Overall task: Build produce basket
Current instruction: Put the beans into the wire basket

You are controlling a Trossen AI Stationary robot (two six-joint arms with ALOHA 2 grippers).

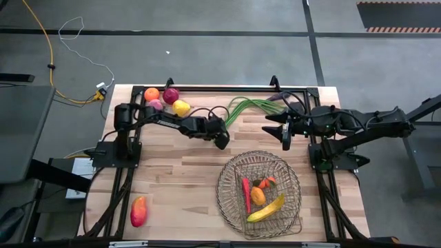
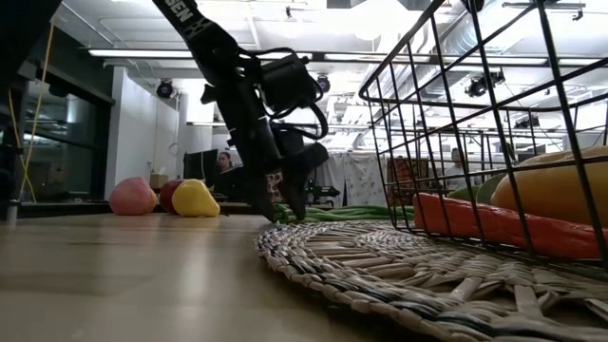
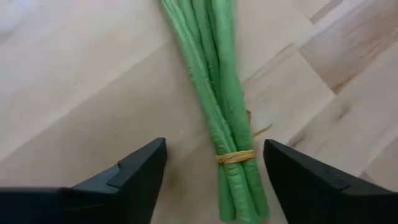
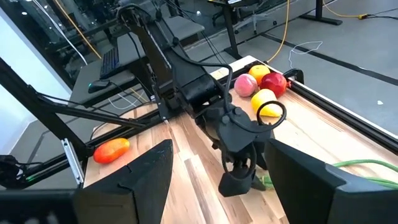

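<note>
The bundle of long green beans (image 1: 253, 105) lies on the table at the far middle, tied with a yellow band near its end (image 3: 235, 157). My left gripper (image 1: 222, 140) points down over that tied end, open. Its fingers (image 3: 144, 174) stand on either side of the beans (image 3: 214, 93) without touching them. In the low view my left gripper (image 2: 291, 204) hangs just above the table. My right gripper (image 1: 285, 138) is open and empty, above the table between the beans and the wire basket (image 1: 224, 180). The basket holds a red chilli (image 1: 246, 195), an orange (image 1: 258, 196) and a banana (image 1: 267, 209).
An orange (image 1: 151, 94), a dark red apple (image 1: 171, 95), a pink peach (image 1: 156, 105) and a yellow pear (image 1: 180, 107) sit at the far left corner. A red-yellow mango (image 1: 138, 211) lies at the near left. The basket's woven base (image 2: 399, 266) spreads over the near right.
</note>
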